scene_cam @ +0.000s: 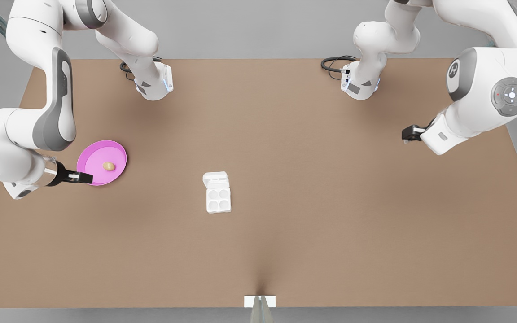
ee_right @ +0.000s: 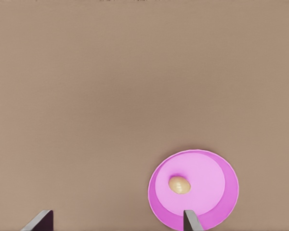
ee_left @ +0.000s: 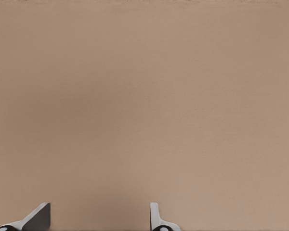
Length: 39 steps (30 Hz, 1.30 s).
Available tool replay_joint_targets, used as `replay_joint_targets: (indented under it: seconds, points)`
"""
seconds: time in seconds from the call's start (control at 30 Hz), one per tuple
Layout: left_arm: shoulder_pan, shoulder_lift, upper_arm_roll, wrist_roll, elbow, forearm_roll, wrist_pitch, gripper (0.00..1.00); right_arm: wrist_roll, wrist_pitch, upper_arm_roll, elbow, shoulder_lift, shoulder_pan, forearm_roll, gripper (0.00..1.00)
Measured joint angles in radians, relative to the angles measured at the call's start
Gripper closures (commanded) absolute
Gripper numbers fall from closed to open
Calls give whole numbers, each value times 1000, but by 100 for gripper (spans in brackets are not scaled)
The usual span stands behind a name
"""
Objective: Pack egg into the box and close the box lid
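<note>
Right gripper point(scene_cam: 85, 178) over near rim of pink plate point(scene_cam: 119, 154); jaws spread wide, holding nothing. Egg point(scene_cam: 108, 166) lying on its side near plate centre, ahead of the jaws and off their midline, nearer one finger point(ee_right: 191, 221) than the other, not yet between them.

Box point(scene_cam: 218, 199) well apart from the jaws, out on open table point(scene_cam: 330, 224), four cups bare; box lid point(scene_cam: 216, 180) hinged back flat, touching base along far edge.

Left gripper point(scene_cam: 412, 133) waiting over bare table, far from the box; jaws parted, empty.

Risks, as judged:
- Off-centre descent: one finger on the egg first, egg rolling across smooth plate.
- Finger on raised plate rim: plate tipped or pushed.
- Smooth oval shell: slip or squirt out under closing jaws.
- Light box unanchored: sliding under lid push, lid not seated.
</note>
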Motion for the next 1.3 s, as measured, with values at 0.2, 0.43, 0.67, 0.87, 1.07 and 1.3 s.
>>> replay_joint_targets:
  seconds: [0.2,0.43,0.67,0.87,1.07,1.3]
  points:
    - [2,7,0,24,-1,6,28,0,7,-45,0,-50,104,-35,4,0]
    - [3,21,0,45,-2,7,39,0,-26,313,-3,-506,127,-199,-82,0]
    - [3,22,0,58,-2,7,42,0,-99,653,0,-663,98,-232,-125,0]
    - [1,22,0,66,-2,7,42,0,-157,779,0,-689,78,-261,-131,0]
    - [1,26,0,72,-2,7,42,0,-201,800,1,-711,66,-252,-131,0]
    - [1,28,0,76,-3,7,41,0,-237,781,3,-728,60,-271,-129,0]
